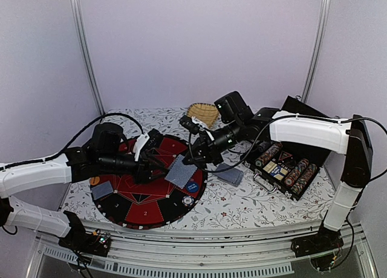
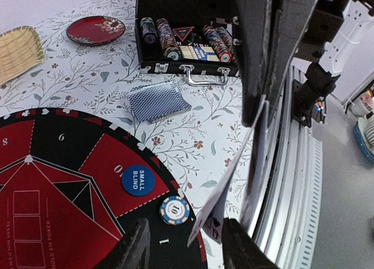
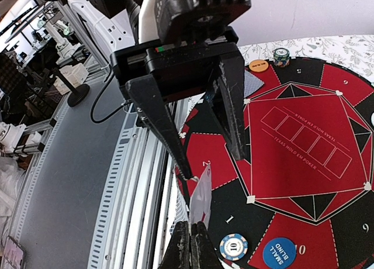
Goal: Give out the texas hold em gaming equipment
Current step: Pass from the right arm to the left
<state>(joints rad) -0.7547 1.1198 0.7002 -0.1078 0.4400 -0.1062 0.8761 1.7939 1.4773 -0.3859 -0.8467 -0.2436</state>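
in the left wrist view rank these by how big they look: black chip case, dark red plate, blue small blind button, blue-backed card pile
1. open black chip case
2. blue-backed card pile and round dark-red plate, too alike to rank
3. round blue small blind button, though nearest the camera

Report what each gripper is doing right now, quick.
Left gripper: open, straddling the card without gripping it.
Right gripper: shut, pinching the card.
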